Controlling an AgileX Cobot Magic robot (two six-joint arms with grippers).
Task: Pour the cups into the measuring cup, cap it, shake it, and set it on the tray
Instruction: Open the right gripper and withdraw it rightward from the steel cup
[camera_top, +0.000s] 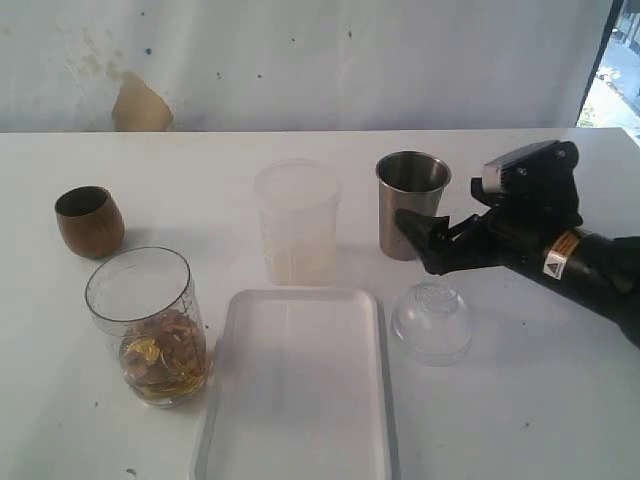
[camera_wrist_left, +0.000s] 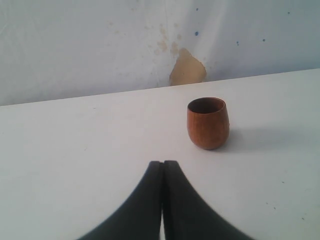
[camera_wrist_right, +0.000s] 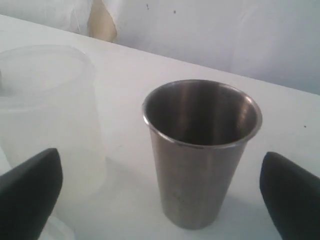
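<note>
Our table (camera_top: 520, 420) holds the steel tumbler (camera_top: 410, 190) just before the right gripper (camera_top: 420, 245), dome lid (camera_top: 432, 322) near it; beaker (camera_top: 297, 225), tray (camera_top: 300, 400), measuring cup (camera_top: 148, 320), wooden cup (camera_top: 89, 222) beyond.

The tray (camera_top: 300, 390) runs off the exterior view's bottom edge, so its near end is unseen. There the right gripper (camera_top: 418, 243) covers part of the lower side of the steel tumbler (camera_top: 410, 190). The gold-brown pieces in the measuring cup (camera_top: 140, 300) are too blurred to name. The right wrist view's edge cuts the frosted beaker (camera_wrist_right: 45, 115)
</note>
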